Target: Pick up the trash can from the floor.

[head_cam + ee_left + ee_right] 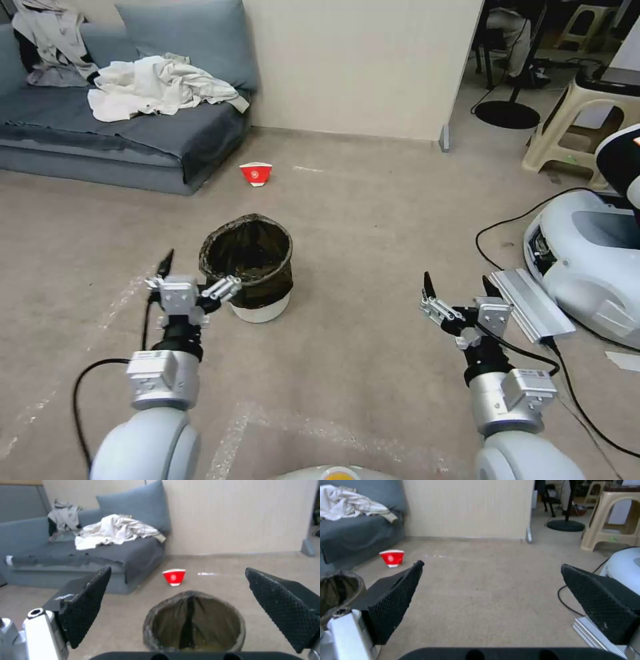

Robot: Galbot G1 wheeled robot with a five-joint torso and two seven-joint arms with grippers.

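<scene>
Dark brown-black plastic is lining the trash can [248, 275], a small round white bin that is standing upright on the beige-grey floor [373, 220], with the crinkled bag folded over its rim. The can is sitting out in the open, in front of the robot.

The left gripper [191, 275] is hovering just beside the trash can, on the can's near left side, with one finger close against the bagged rim. Its jaws are spread wide and holding nothing. In the left wrist view, the can's open mouth [195, 621] is lying between the two black textured pads [87, 603].

The right gripper [459, 288] is hanging well apart from the trash can, off to the can's right, above bare floor. Its jaws are also spread wide and empty.

Beyond the trash can, farther from the robot, a small red-and-white paper bowl [256, 173] is resting on the floor. Behind the can and to its left, a grey-blue sofa [127, 137] is carrying a heap of pale cloth [157, 87]. Far to the can's right, a white rounded machine [587, 257] with black cables is sitting on the floor.
</scene>
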